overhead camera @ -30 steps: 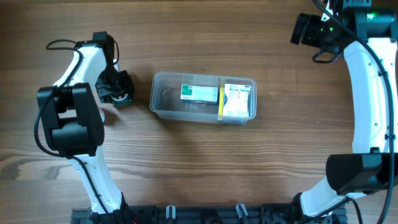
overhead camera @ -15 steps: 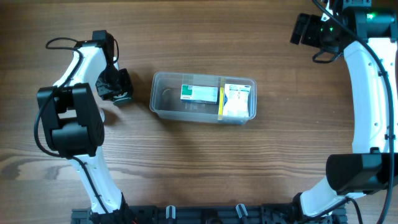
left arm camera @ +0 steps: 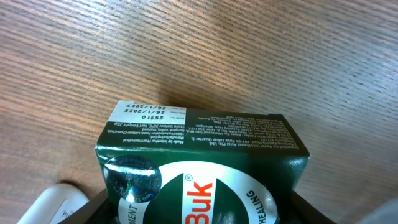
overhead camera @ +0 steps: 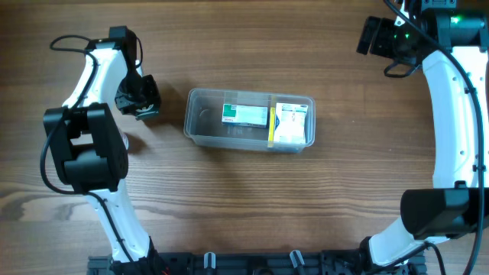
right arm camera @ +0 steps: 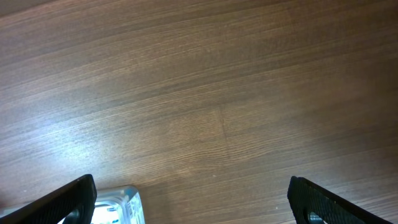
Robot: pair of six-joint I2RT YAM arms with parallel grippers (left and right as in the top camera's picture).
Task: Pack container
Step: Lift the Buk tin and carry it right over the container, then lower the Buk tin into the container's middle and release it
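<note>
The container (overhead camera: 202,120) is a clear plastic tub at the table's middle. Inside it lie a green and white box (overhead camera: 244,114), a white box (overhead camera: 291,122) and a yellow strip (overhead camera: 271,127) between them. Left of the tub, my left gripper (overhead camera: 140,101) is shut on a dark green box (left arm camera: 205,155) with a white oval label, which fills the space between its jaws (left arm camera: 199,214) above the bare wood. My right gripper (overhead camera: 374,36) stands open at the far right back, nothing between its fingers (right arm camera: 68,202). A corner of the container (right arm camera: 118,208) shows at the bottom left of the right wrist view.
Wooden table (overhead camera: 252,198) all round the tub. The left arm's white links (overhead camera: 92,145) stand along the left side, and the right arm (overhead camera: 458,114) runs down the right edge.
The left gripper has closed on the dark green box and moved with it a little toward the back of the table. The right arm has not moved.
</note>
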